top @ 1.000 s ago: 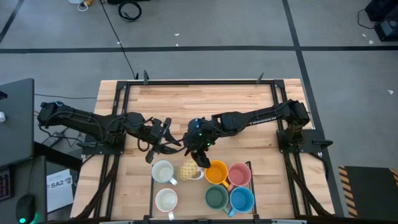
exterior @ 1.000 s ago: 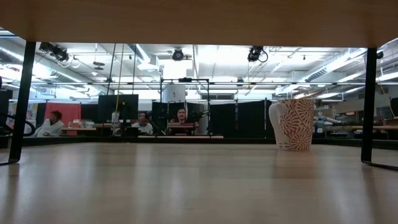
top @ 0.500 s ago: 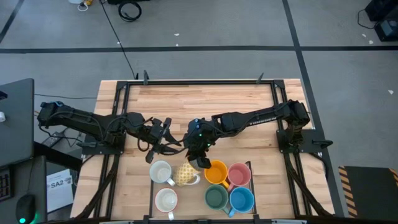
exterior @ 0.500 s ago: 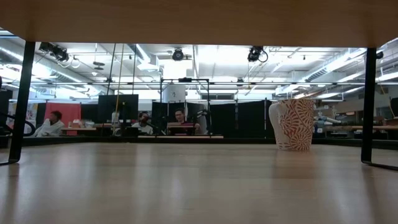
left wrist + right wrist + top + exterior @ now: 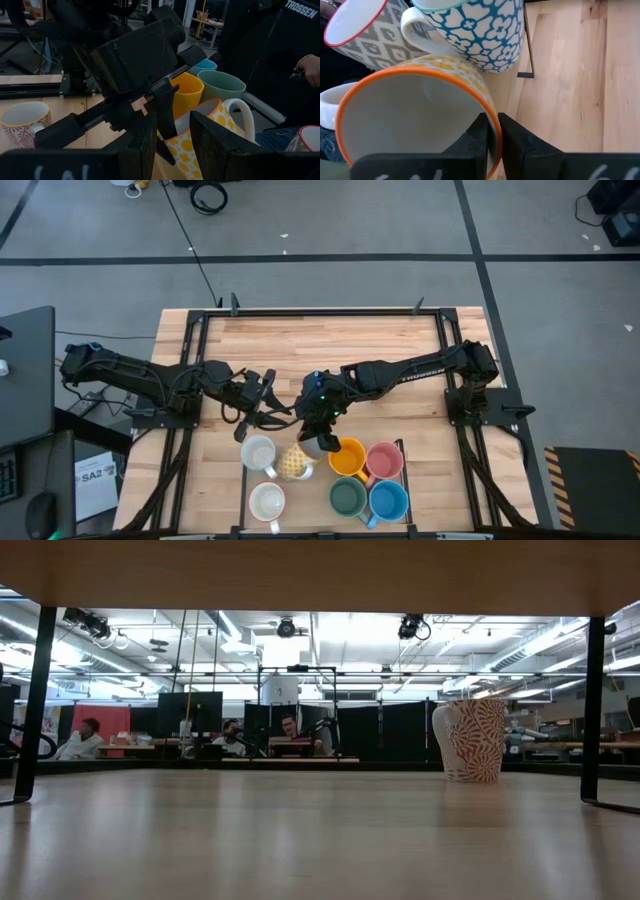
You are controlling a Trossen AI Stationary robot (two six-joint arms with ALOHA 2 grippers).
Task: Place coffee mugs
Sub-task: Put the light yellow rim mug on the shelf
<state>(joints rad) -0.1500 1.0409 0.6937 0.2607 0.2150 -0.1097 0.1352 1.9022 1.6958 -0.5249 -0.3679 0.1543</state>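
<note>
- My right claw is pinching the rim of the yellow mug, tilted beside the orange mug at the table's near edge.
- I'm judging it stiff, glazed, slippery, breakable; the rim wall is giving good purchase.
- My left claw is hovering half-open, empty, above a white mug.

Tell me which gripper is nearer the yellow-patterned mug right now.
Right. The right gripper is shut on the yellow-patterned mug at its rim; the left gripper hovers apart, just behind it.

The right gripper has been closed on the rim of the yellow-patterned mug, which has been tipped rightward.
</note>
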